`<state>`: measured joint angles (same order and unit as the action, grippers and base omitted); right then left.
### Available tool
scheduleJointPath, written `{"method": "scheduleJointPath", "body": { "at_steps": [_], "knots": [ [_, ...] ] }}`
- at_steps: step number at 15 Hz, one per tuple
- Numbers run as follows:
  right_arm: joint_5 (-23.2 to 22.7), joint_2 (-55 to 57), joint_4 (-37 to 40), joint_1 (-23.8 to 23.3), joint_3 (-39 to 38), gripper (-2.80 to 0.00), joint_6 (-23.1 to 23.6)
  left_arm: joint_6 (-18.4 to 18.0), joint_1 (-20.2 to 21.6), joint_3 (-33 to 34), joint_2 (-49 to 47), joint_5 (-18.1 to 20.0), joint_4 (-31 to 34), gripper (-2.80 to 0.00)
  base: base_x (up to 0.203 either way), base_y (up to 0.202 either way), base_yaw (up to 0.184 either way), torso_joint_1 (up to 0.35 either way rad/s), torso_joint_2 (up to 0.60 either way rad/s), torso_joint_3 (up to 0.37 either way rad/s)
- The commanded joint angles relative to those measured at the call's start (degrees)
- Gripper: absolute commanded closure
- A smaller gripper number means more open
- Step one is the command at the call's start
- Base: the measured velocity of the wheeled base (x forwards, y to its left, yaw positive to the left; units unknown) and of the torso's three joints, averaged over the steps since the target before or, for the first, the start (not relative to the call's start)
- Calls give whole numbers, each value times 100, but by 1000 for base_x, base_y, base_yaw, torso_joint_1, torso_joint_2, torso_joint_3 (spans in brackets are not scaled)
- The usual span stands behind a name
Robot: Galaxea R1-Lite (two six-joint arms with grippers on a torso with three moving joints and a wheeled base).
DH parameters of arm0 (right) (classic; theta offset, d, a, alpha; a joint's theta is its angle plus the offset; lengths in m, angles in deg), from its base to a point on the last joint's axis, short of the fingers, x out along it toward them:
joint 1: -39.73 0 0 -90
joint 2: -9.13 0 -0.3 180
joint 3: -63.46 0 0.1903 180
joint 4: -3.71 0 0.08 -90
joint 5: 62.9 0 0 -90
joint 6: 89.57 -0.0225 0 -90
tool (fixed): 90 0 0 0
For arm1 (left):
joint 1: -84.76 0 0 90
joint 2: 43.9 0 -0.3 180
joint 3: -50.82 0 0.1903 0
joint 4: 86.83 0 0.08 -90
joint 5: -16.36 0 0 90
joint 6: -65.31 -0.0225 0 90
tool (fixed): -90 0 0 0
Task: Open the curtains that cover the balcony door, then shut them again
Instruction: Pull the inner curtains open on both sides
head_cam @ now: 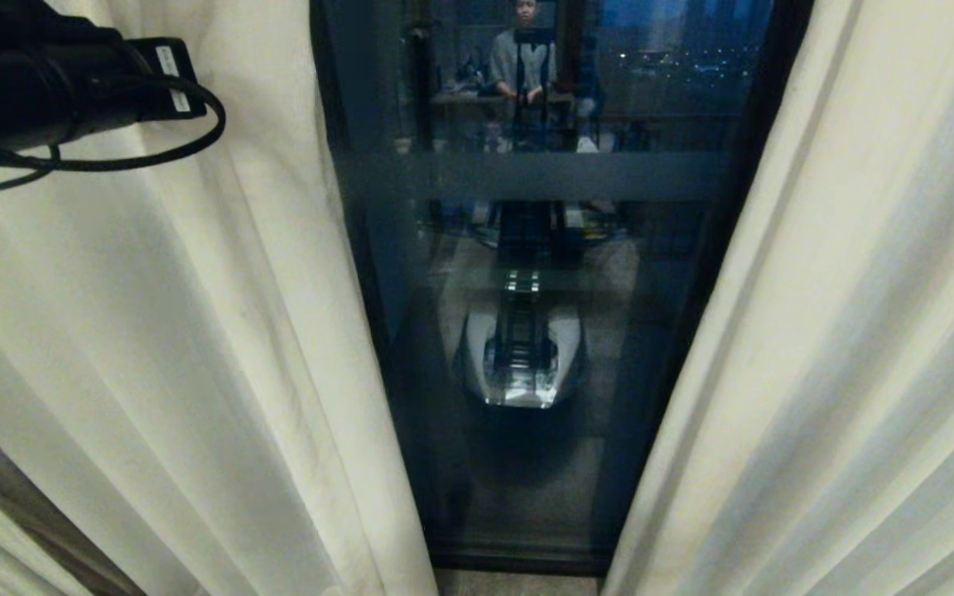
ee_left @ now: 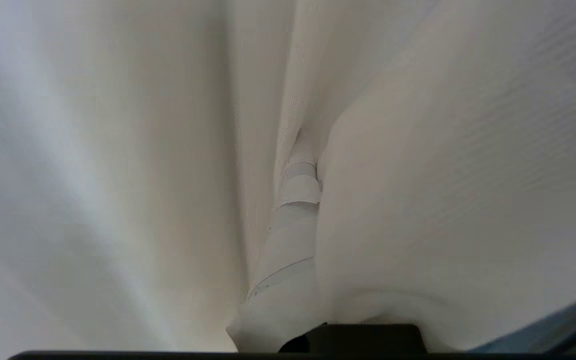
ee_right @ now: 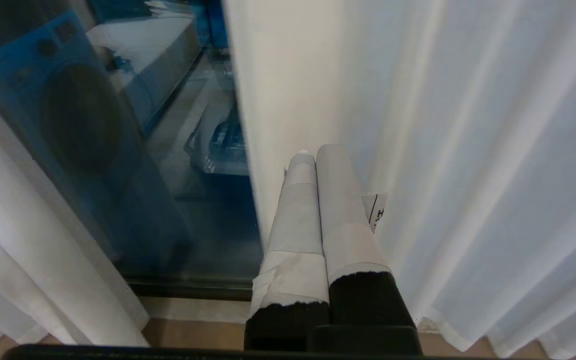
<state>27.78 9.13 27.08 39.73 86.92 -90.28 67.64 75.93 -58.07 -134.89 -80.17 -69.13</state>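
Note:
Two cream curtains hang parted, the left curtain (head_cam: pixel 154 331) and the right curtain (head_cam: pixel 841 372). Between them shows the dark-framed balcony door (head_cam: pixel 527 178) with its grey band. My black left arm (head_cam: pixel 38 83) reaches into the left panel at the top left. In the left wrist view my left gripper (ee_left: pixel 313 165) is shut on a fold of that curtain (ee_left: pixel 443 175); one taped finger (ee_left: pixel 293 235) shows and fabric covers the other. My right gripper (ee_right: pixel 316 155) points forward beside the right curtain's edge (ee_right: pixel 288 100), shut with nothing in it.
The glass reflects my base (head_cam: pixel 522 356) and a person (head_cam: pixel 524 66) standing behind me. The door's bottom track (head_cam: pixel 518 559) meets a strip of wooden floor (ee_right: pixel 193 332). Through the pane (ee_right: pixel 118 150) a dim balcony with an appliance shows.

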Motion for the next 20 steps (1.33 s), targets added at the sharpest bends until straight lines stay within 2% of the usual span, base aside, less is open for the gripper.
{"method": "scheduleJointPath", "body": {
  "at_steps": [1, 20],
  "knots": [
    [2, 0, 0, 0, -1, 0, 0, 5, -4, 4, 22, -9, -4, 0, 0, 189, 0, 4, 1, -1],
    [2, 0, 0, 0, -3, 0, 0, -4, 5, 89, 38, -6, -4, 0, 0, 187, 0, 2, 3, 2]
  ]
}}
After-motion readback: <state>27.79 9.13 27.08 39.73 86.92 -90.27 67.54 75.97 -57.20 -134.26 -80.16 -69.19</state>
